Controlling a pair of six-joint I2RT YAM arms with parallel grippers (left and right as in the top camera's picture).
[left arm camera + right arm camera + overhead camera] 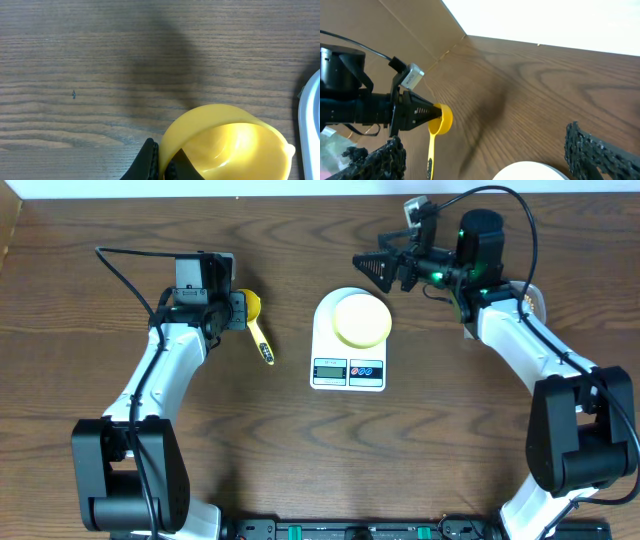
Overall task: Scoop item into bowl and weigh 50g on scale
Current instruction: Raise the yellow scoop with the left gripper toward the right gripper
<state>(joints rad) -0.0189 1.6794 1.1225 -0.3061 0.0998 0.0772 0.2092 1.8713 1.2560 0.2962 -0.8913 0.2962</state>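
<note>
Meanwhile left claw (pixel 240 310) pinches scoop (pixel 262 340); right claw (pixel 370 273) gapes near bowl (pixel 361 319) on scale (pixel 348 372).

The bowl (pixel 361 319) sits on the platform of the scale (pixel 347 369). The scoop (pixel 262 340) is left of the scale, its cup end in the left gripper (pixel 242 308).

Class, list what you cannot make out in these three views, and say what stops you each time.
- Scale display: overhead view, digits too small to read.
- Scoop: left wrist view, cut off by the bottom edge; handle out of frame.
- Left tool: left wrist view, only the fingertips show at the bottom edge.
- Beans: overhead view, partly hidden by the right arm.
</note>
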